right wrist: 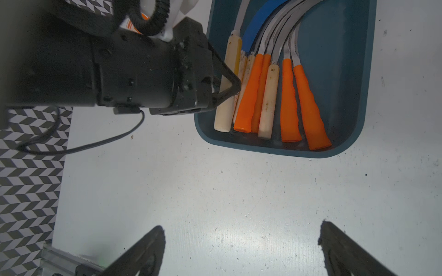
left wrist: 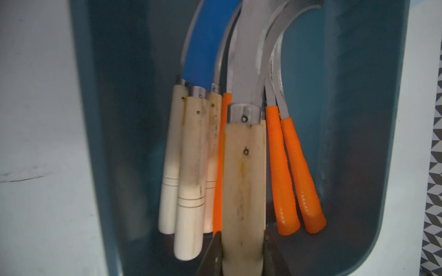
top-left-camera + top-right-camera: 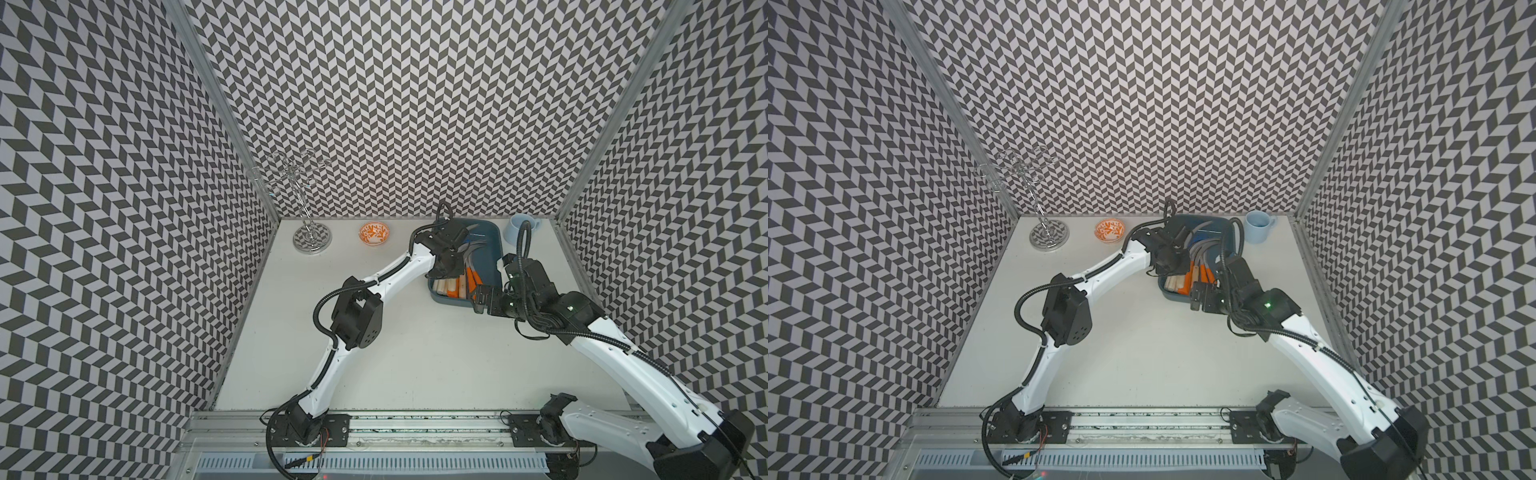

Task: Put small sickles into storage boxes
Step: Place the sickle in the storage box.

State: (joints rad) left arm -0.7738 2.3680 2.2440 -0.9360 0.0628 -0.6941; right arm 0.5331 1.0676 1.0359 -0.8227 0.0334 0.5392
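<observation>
While the left gripper (image 1: 233, 87) clamps a wooden-handled sickle (image 2: 244, 172), unreleased, in the teal tray (image 1: 275, 150), the right gripper (image 1: 241, 229) gapes empty.

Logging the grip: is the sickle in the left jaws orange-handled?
No, the sickle between them has a pale wooden handle.

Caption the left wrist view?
Left gripper shut on a pale-wood-handled sickle beside others in a dark teal plastic tray.

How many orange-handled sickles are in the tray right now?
4. All lie in the tray: one orange-handled sickle touching a second mid-row; beyond a wooden handle, a third and fourth. More could hide under the pile.
</observation>
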